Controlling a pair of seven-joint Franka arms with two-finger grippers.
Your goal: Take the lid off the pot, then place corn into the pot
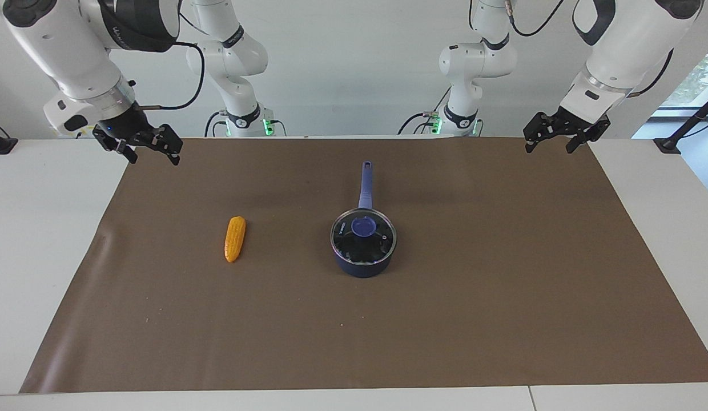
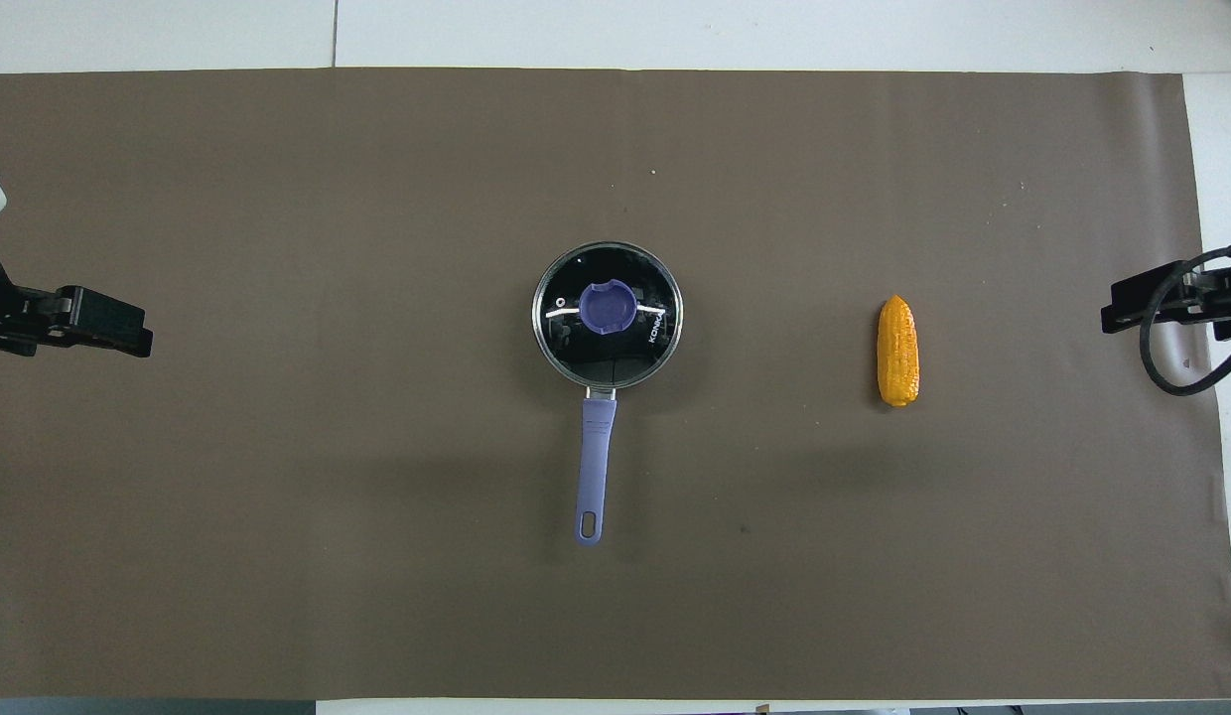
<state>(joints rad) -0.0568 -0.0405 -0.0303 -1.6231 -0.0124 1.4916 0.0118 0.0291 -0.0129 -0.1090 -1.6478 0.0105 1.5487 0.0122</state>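
The dark blue pot [image 1: 362,267] stands mid-table, its long handle [image 1: 366,185] pointing toward the robots. The glass lid [image 1: 349,242] with the blue knob [image 1: 363,227] sits shut on it. In the overhead view the lid [image 2: 576,348] covers the pot, whose handle [image 2: 596,447] shows. The corn [image 1: 235,238] lies flat beside the pot toward the right arm's end, also in the overhead view [image 2: 897,351]. My right gripper [image 1: 153,153] hangs open and empty over the mat's end. My left gripper [image 1: 549,144] hangs open and empty over the opposite end. Both arms wait.
A brown mat [image 1: 502,285] covers most of the white table [image 1: 40,228]. The gripper tips show at the overhead view's side edges, left gripper [image 2: 129,336] and right gripper [image 2: 1120,310]. A black cable loop [image 2: 1171,377] hangs by the right gripper.
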